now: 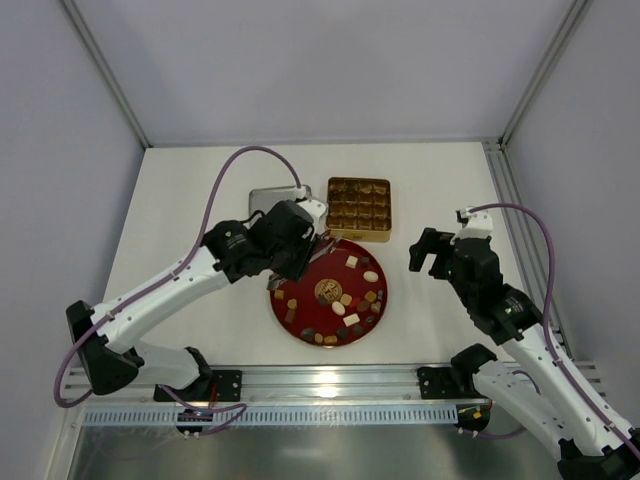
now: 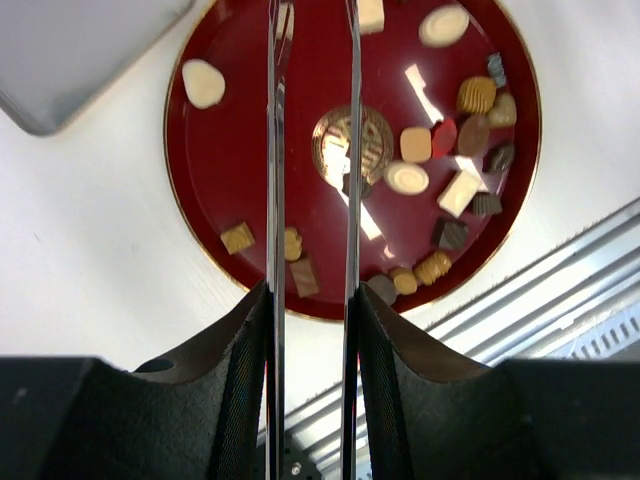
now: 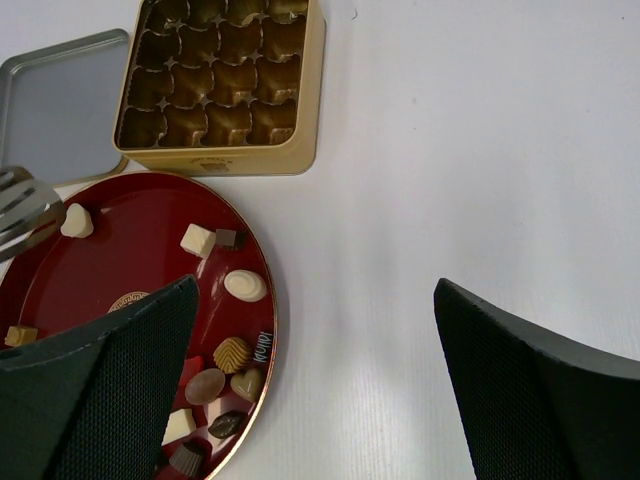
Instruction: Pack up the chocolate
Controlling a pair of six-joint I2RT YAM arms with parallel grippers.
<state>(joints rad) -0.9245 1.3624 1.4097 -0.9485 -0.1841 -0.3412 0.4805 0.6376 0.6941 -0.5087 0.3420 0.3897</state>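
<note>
The chocolate (image 2: 407,178) lies loose on the red plate (image 2: 225,140): bite-sized pieces, round, oval and square, in dark brown, caramel and cream-white. Most pieces sit along the plate's near and right arc. One cream piece (image 3: 75,220) lies apart at the far-left side. A gold medallion (image 2: 375,140) marks the plate centre.

My left gripper (image 1: 318,245) is positioned over the far-left part of the plate. Its two thin metal blades (image 2: 275,150) run parallel with a narrow gap between them. Nothing is clamped in that gap; the plate surface shows through it. The blade tips do not touch the plate.

My right gripper (image 3: 315,283) is over bare table (image 1: 200,200), to the right of the plate and apart from it. Its jaws stand wide apart and carry nothing.

The gold tin (image 3: 225,160), divided into a grid of moulded cells, stands just beyond the plate's far rim. A grey metal lid (image 3: 60,100) lies flat just beside the tin's left wall, and my left arm covers part of it in the top view.
</note>
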